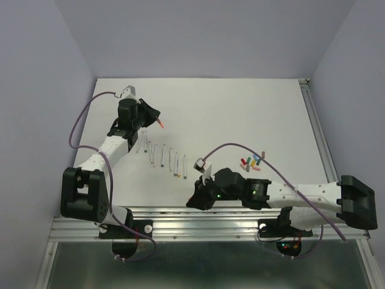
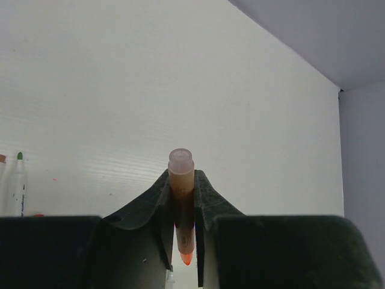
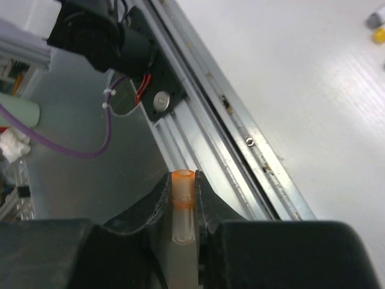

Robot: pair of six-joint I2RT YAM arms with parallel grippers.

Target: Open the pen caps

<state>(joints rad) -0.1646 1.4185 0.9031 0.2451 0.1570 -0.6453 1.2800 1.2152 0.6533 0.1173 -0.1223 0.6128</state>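
My left gripper [image 1: 154, 114] is at the far left of the table, shut on a whitish pen barrel [image 2: 181, 192] with its bare orange tip [image 1: 161, 124] sticking out. In the left wrist view [image 2: 181, 178] the barrel stands between the jaws. My right gripper [image 1: 192, 203] is over the table's near edge and in the right wrist view [image 3: 183, 180] is shut on a short orange pen cap [image 3: 183, 208]. That cap is hidden in the top view. A pile of loose pen caps [image 1: 252, 161] in several colours lies right of centre.
A row of several uncapped pen barrels [image 1: 162, 158] lies between the arms; one with a green tip [image 2: 18, 180] shows at the left. The metal rail [image 3: 240, 138] of the near edge runs under my right gripper. Grey [image 3: 374, 19] and yellow [image 3: 379, 35] caps lie beyond it.
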